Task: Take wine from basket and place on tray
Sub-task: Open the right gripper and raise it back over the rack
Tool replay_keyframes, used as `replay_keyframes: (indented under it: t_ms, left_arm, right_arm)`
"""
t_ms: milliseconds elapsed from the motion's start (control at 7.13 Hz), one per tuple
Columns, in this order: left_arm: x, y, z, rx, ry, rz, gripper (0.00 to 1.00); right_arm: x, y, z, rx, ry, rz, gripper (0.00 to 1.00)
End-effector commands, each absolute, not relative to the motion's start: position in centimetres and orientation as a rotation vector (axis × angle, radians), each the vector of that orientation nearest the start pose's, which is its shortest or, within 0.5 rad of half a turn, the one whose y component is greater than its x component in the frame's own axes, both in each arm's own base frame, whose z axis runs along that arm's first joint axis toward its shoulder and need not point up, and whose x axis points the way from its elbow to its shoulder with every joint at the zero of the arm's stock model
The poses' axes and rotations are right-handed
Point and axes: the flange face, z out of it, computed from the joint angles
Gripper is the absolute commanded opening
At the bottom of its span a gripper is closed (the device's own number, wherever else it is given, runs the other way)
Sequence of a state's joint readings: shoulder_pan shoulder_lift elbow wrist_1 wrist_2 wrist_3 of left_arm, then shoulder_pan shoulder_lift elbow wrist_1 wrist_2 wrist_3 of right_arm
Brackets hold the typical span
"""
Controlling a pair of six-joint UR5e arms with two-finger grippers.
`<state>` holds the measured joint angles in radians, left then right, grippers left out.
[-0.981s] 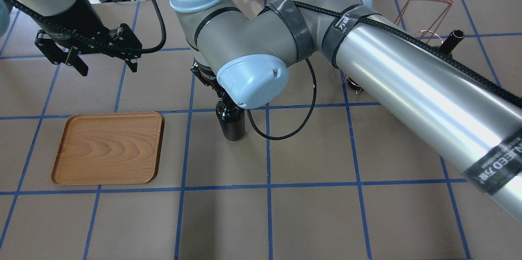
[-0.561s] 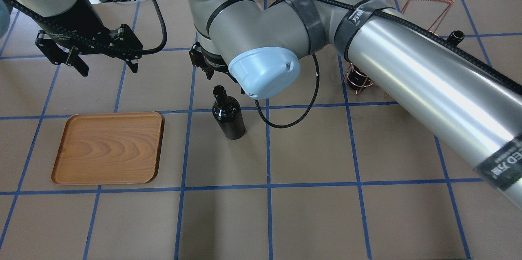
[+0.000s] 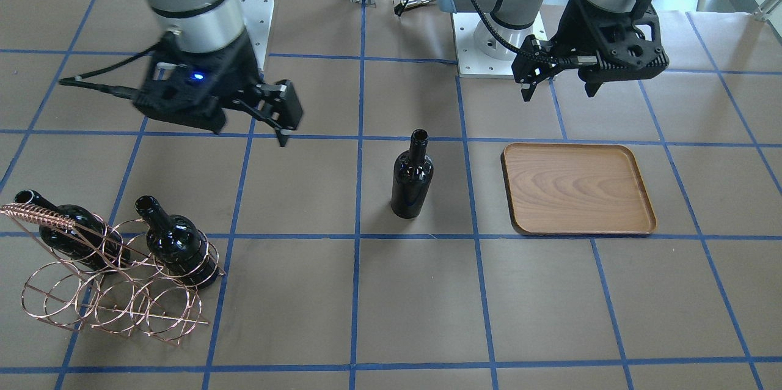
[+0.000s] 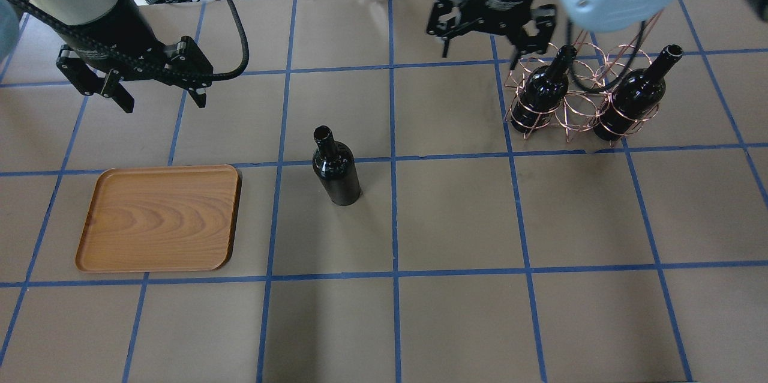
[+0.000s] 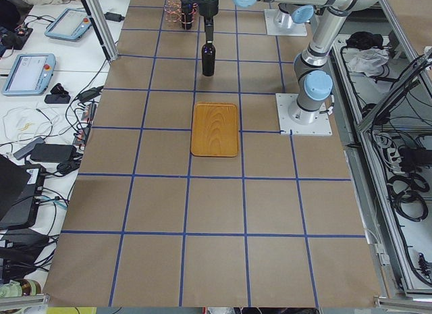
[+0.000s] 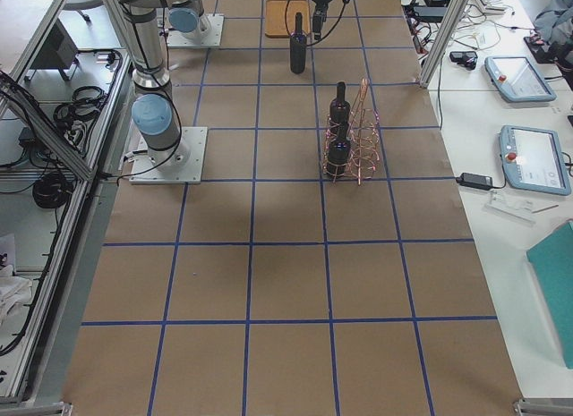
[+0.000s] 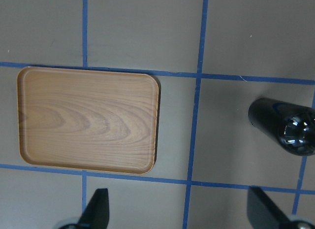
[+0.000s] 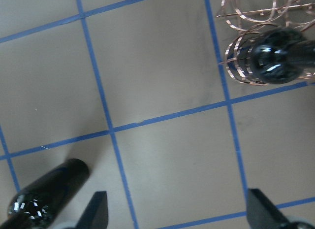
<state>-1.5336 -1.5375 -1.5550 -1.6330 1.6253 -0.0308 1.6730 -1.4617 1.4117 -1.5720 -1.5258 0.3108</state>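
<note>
One wine bottle (image 4: 336, 170) stands upright and free on the table (image 4: 456, 323), roughly midway between the robot-side edge and the operators' edge. Nothing touches it.

The tray (image 4: 159, 227) lies near it toward the table's left end and is bare. The basket (image 3: 122, 310) stands toward the right end and carries two further bottles (image 4: 543, 95) in its rings.

**Gripper state**
- The left gripper (image 4: 162, 101) hangs raised near the tray, fingers spread wide, holding nothing.
- The right gripper (image 4: 479, 57) hangs raised beside the basket, fingers likewise spread wide, holding nothing.

**Handling assessment**
- The bottle is glass, so judge it rigid, fairly heavy and breakable.
- The glossy surface will likely slip under a light grip.
- Tall on a narrow base, it will probably tip if pushed sideways near the top.

**Recommended hold**
- Close the fingers across the slim neck, just under the lip, which should act as a stop against sliding.
- Lift straight up and carry the bottle vertical.
- Set it down gently, well inside the tray's low rim.
</note>
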Motion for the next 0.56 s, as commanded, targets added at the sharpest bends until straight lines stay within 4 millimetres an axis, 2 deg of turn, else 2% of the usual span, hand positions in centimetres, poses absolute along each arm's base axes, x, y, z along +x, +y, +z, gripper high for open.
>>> replay_keyframes:
  t_ms: [0,280,421]
  left_arm:
    - [-15.9,-48.4,50.5,-0.070,3.173,-0.083,1.00]
    - [-20.8,-49.1,48.5,0.046,3.187,-0.113,1.00]
    - [-23.4,-49.5,47.4,0.120,3.190,-0.135,1.00]
  right_arm:
    - [14.2,-48.2,55.7,0.243,3.111,-0.072,1.00]
    - [13.9,-48.2,55.2,0.234,3.141,-0.062,1.00]
    - [13.8,-48.1,53.1,0.220,3.149,-0.005,1.00]
